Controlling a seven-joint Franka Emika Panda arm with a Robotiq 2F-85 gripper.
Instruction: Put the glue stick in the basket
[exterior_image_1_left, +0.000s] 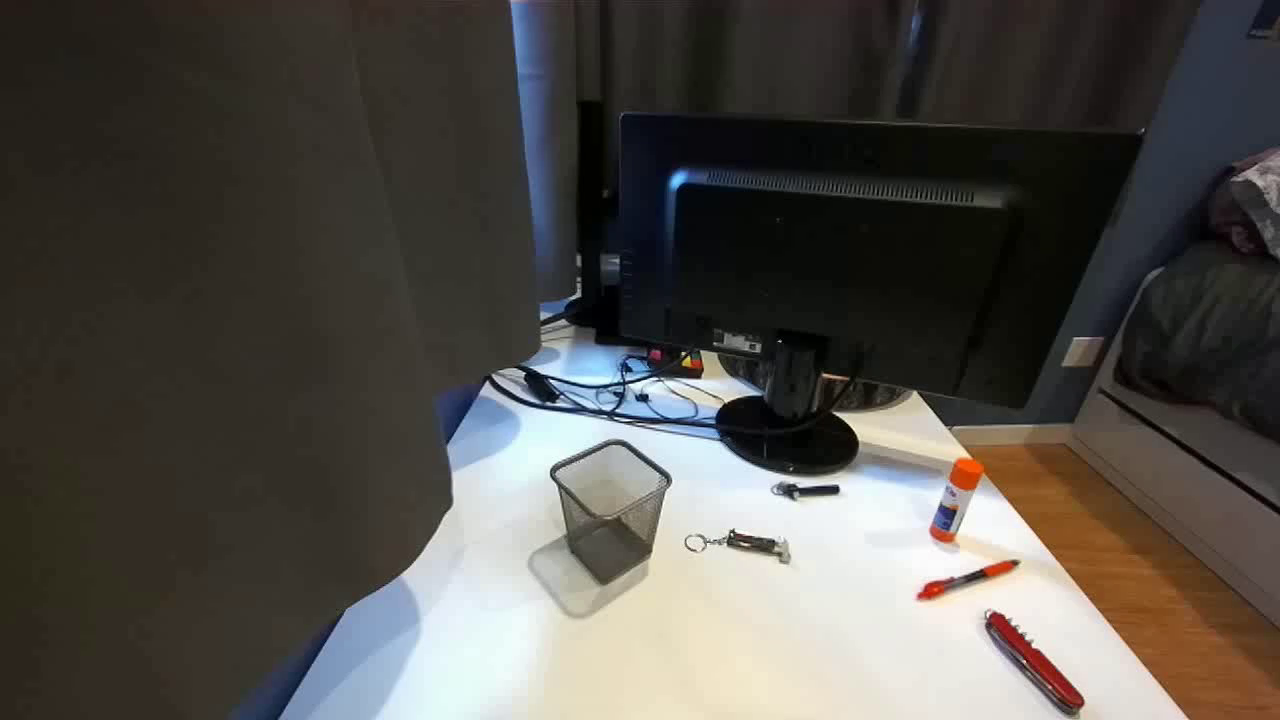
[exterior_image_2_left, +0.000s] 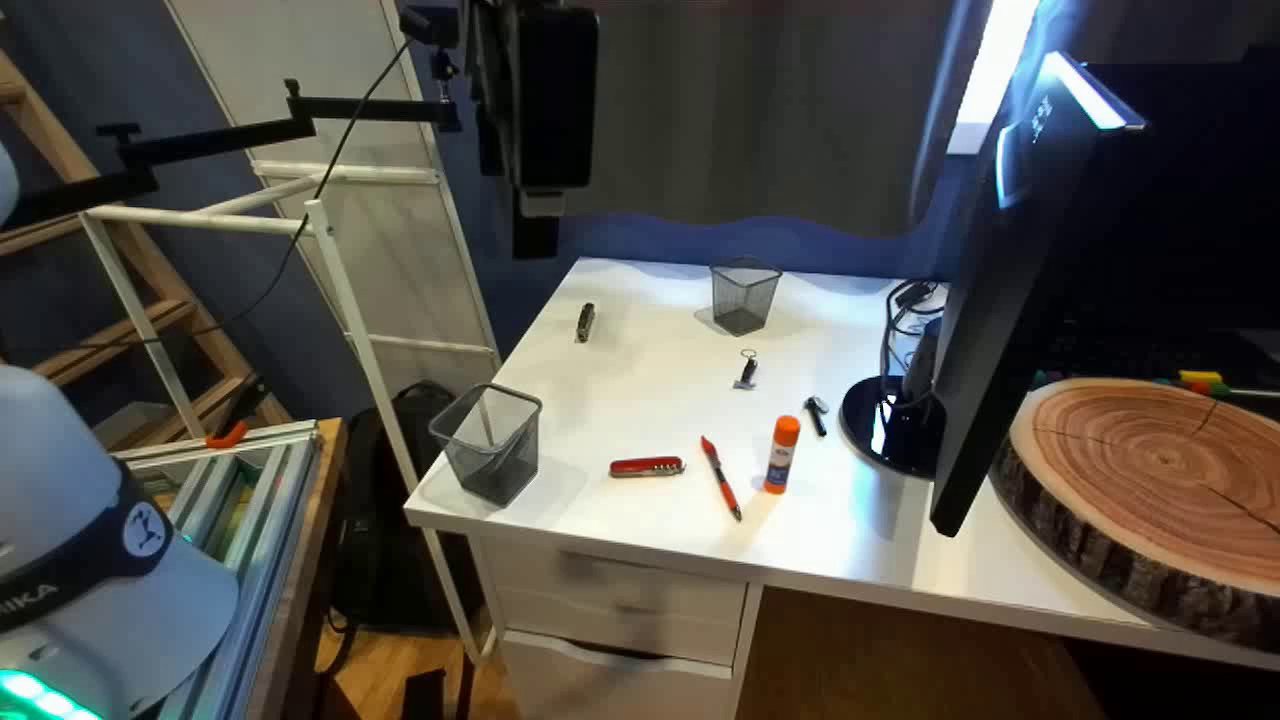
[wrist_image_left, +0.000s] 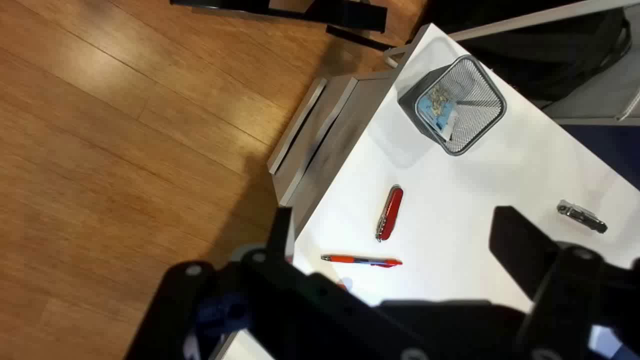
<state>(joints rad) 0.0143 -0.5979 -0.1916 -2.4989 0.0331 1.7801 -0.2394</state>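
Observation:
The glue stick (exterior_image_1_left: 956, 500) stands upright on the white table, white with a blue label and orange cap; it also shows in an exterior view (exterior_image_2_left: 781, 455). In the wrist view only an orange bit (wrist_image_left: 342, 285) shows beside a finger, perhaps its end. Two wire-mesh cups match the basket. One (exterior_image_2_left: 745, 300) stands at the far side and shows in an exterior view (exterior_image_1_left: 625, 545). The other (exterior_image_2_left: 500, 470) stands at the near corner; in the wrist view (wrist_image_left: 415, 102) it has something blue in it. My gripper (wrist_image_left: 393, 214) is open and empty, high above the table (exterior_image_2_left: 535, 235).
A red pen (exterior_image_2_left: 720, 480) and red pocket knife (exterior_image_2_left: 646, 467) lie by the glue stick. Small key-ring tools (exterior_image_1_left: 757, 543) (exterior_image_1_left: 806, 490) and a multi-tool (exterior_image_2_left: 585, 322) lie around. A monitor (exterior_image_1_left: 850, 260) and a wood slice (exterior_image_2_left: 1160, 480) stand at one end. A curtain blocks part of an exterior view.

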